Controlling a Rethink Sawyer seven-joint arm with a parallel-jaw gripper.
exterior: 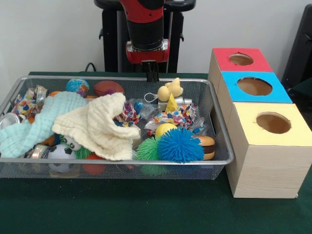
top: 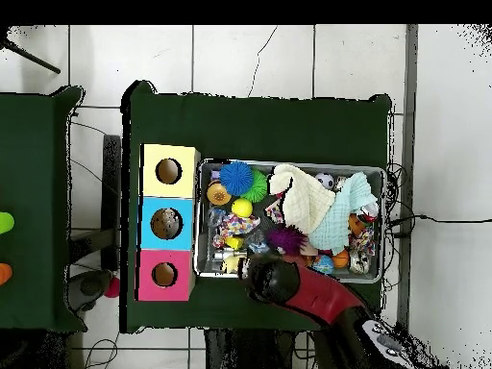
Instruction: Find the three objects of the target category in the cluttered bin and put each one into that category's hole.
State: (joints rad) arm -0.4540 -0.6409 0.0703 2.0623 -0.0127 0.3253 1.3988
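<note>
The wire-mesh bin is full of clutter; it also shows in the overhead view. One crinkly see-through bottle with some blue peeks out between the cream cloth and a patterned cloth. Another shows at the right of the patterned cloth. The red-faced box with its round hole stands farthest back on the right; the hole also shows in the overhead view. My gripper hangs over the bin's far rim near the middle, above the clutter. It holds nothing that I can see. In the overhead view the arm covers it.
A blue-faced box and a yellow-faced box stand in front of the red one. In the bin lie a cream cloth, a light blue cloth, a blue spiky ball, a green one, cans and a yellow duck.
</note>
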